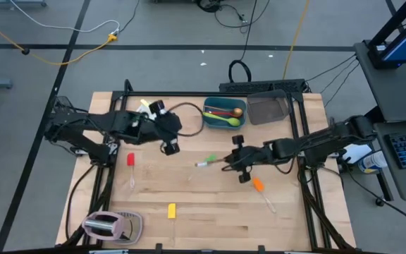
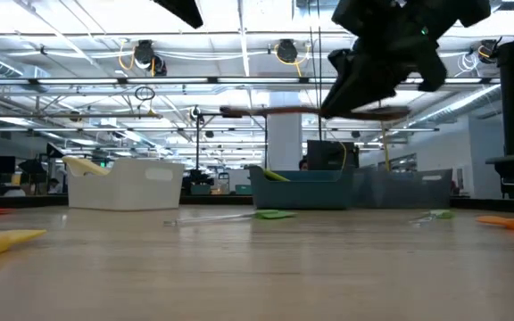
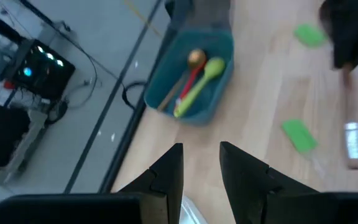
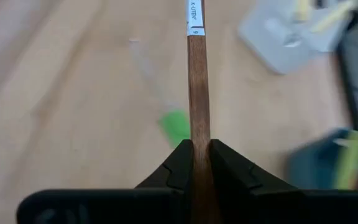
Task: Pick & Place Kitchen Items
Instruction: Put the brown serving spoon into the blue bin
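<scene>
My right gripper is shut on a wooden utensil with a white label at its far end, held in the air above the table's middle. My left gripper is open with nothing between its fingers. It hovers over the far left part of the table and faces the teal tub, which holds red, green and gold spoons. Two green spatulas, a red one, a yellow one and an orange one lie flat on the table. My right gripper pinches the wooden utensil's handle between its two fingers. The fingers lie along the handle, and the labelled end sticks out ahead of them toward the table's left. The utensil is lifted clear of the table and lies about level.
A white tub with a yellow-handled piece stands at the far left, below my left arm. A smoky-grey tub sits to the right of the teal one. The pinkish toaster stands at the near left corner. Bare wood shows along the near edge.
</scene>
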Robot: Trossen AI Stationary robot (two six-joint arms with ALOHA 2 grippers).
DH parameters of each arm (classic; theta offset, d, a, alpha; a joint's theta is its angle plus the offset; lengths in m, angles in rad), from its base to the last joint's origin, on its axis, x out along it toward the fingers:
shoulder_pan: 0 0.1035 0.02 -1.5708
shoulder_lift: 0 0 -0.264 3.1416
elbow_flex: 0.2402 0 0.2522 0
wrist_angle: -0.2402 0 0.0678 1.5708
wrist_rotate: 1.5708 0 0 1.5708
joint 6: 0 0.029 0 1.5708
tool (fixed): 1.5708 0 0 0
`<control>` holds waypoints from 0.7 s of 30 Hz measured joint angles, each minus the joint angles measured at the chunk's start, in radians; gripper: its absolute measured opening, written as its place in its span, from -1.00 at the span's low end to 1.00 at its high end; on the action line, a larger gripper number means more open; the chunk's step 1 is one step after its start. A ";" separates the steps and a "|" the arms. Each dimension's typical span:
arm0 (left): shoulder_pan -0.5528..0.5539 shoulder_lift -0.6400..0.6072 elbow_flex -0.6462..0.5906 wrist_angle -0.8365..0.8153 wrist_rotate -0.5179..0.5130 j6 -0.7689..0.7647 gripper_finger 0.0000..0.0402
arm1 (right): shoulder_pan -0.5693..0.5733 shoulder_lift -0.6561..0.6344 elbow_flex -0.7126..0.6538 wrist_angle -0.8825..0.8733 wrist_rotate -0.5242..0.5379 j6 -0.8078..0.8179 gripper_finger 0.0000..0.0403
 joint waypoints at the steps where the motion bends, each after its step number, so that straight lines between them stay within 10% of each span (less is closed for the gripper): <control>1: 0.009 -0.016 -0.016 0.046 0.001 0.019 -0.46 | -0.008 -0.016 0.000 -0.019 0.015 -0.008 -0.83; 9: 0.099 -0.118 -0.385 0.630 0.331 0.195 -0.46 | -0.086 -0.062 0.000 -0.073 0.025 -0.019 -0.81; 15: 0.150 -0.070 -0.643 1.198 0.366 0.223 -0.46 | -0.136 -0.058 0.000 -0.068 0.025 -0.016 -0.81; 21: 0.188 -0.026 -0.709 1.283 0.457 0.214 -0.46 | -0.173 -0.057 0.000 -0.052 0.023 -0.011 -0.79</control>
